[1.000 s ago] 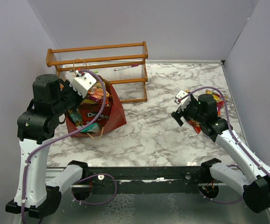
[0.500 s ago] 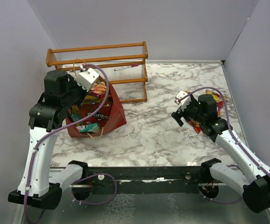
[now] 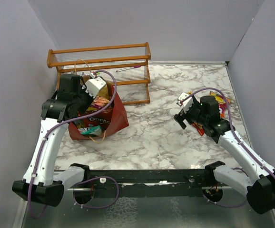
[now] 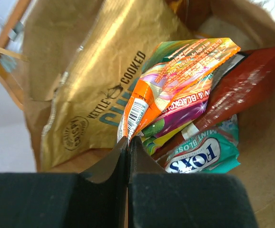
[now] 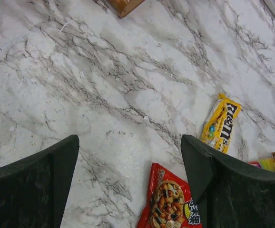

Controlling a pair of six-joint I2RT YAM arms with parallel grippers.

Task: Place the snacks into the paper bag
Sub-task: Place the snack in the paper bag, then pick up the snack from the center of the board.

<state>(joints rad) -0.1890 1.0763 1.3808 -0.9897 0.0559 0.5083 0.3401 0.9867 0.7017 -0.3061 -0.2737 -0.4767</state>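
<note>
1. Left hand [image 4: 128, 147] of mine is down in the mouth of the paper bag [image 3: 120, 116], fingers pressed together on the barcode corner of an orange packet [image 4: 175, 71].
2. Right hand [image 5: 129, 142] hangs over the counter [image 5: 104, 71] with fingers spread wide, holding nothing.
3. The paper bag stands open at the left side of the counter, just in front of the wooden rack [image 3: 99, 59]. It is red-brown outside and tan inside.
4. Inside it I see a big gold chip bag [image 4: 90, 71] leaning against the far wall. The orange packet lies beside that, on top of a purple packet [image 4: 185, 111].
5. A dark red bag [image 4: 242, 90] runs along the other side of the pile, and a teal mint packet [image 4: 199, 154] sits lowest, nearest my fingers.
6. Outside the bag, a yellow packet [image 5: 220, 123] lies flat on the counter at the right. A red packet [image 5: 168, 204] lies near it, below my right hand.
7. The corner of one more packet shows at the edge of my right wrist view; I cannot tell what it is.
8. The counter is white marble with grey veins, closed in by plain pale walls [image 3: 152, 23] at the back and both sides.
</note>
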